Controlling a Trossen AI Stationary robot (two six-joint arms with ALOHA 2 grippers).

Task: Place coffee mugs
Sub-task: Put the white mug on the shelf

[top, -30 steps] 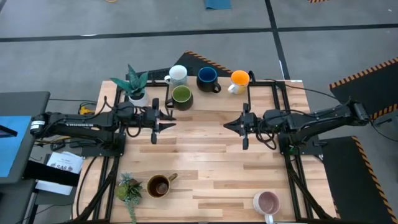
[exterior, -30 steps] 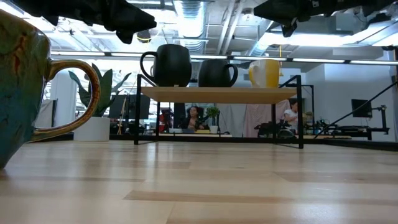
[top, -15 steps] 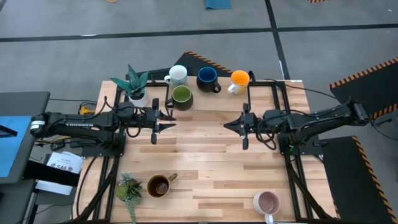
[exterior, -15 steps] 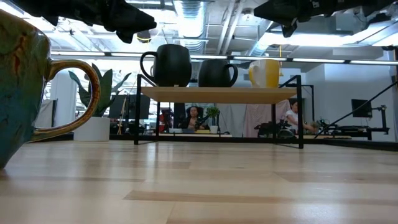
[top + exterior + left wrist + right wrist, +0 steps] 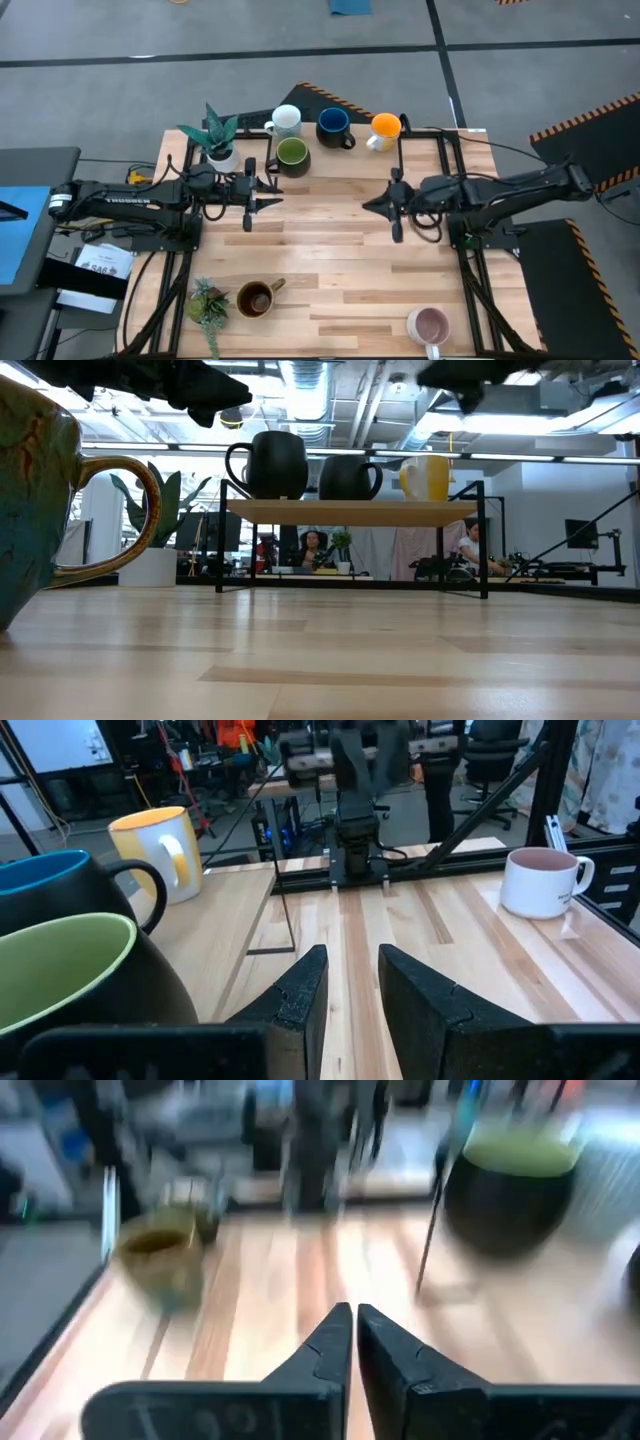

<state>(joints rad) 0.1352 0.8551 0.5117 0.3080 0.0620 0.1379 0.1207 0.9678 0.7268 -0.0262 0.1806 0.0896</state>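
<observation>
Four mugs stand on a raised shelf at the table's far side: white, olive green, dark blue and orange. The brown mug stands on the table near the front left. The pink mug stands at the front right. My left gripper hovers left of the table's centre, near the green mug, with its fingers slightly apart and empty. My right gripper hovers right of centre, facing the left one, shut and empty.
A potted plant in a white pot stands at the far left beside the shelf. A small plant stands next to the brown mug. The shelf's black frame legs stand on the table. Bare wood lies between the grippers and the near mugs.
My right gripper has shifted a little toward the table's near edge, and its wrist view is blurred by the motion. The mugs stand as before.
</observation>
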